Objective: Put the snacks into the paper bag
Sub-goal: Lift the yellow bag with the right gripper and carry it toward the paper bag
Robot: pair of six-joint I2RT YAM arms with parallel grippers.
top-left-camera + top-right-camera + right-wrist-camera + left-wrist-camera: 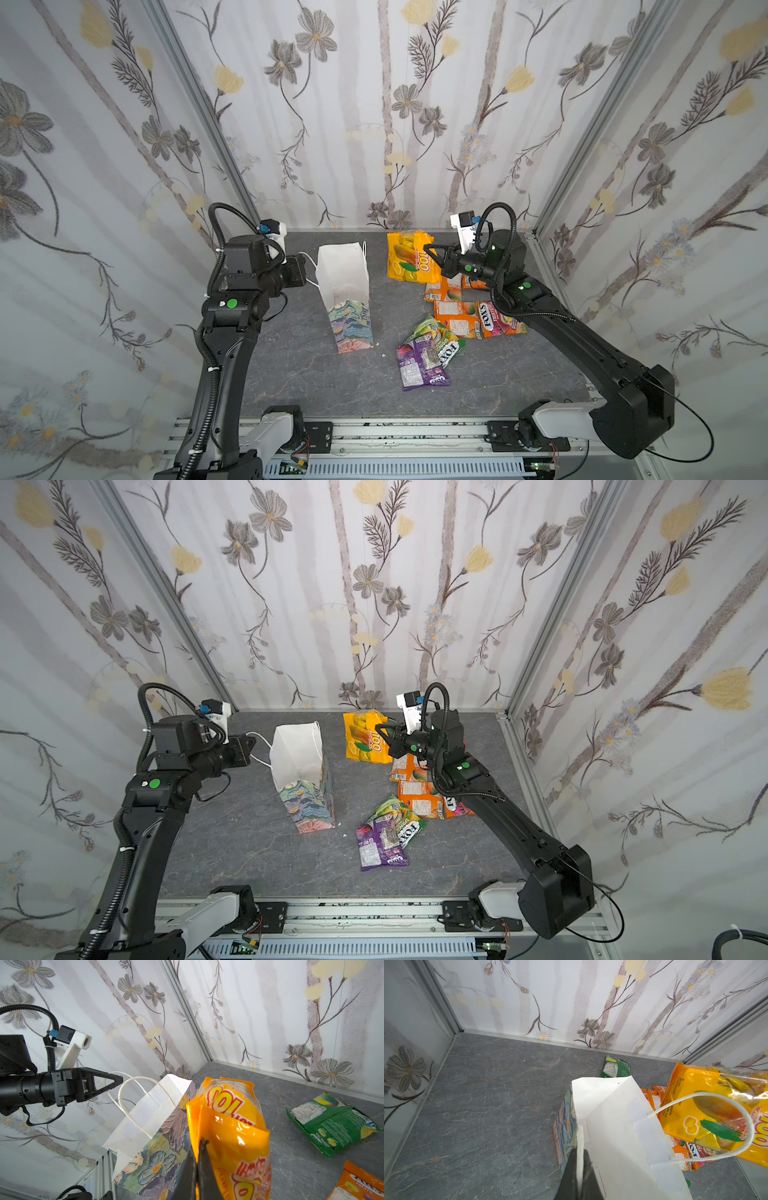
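The paper bag [343, 274] [297, 750] stands upright left of the table's middle, its white mouth open. My left gripper [306, 270] [579, 1152] is shut on the bag's white cord handle [116, 1095], on the bag's left. Right of the mouth, my right gripper [428, 251] [200, 1142] is shut on a big yellow-orange snack packet [409, 259] [228, 1126], which hangs above the table. More snacks lie on the right: orange packets [455, 318], a pink FOX'S packet [498, 320], a green one [432, 332] and a purple one [419, 365].
Flowered walls close the grey table [299, 374] on three sides. The right arm's forearm [582, 340] crosses over part of the snack pile. A metal rail [395, 436] runs along the front edge.
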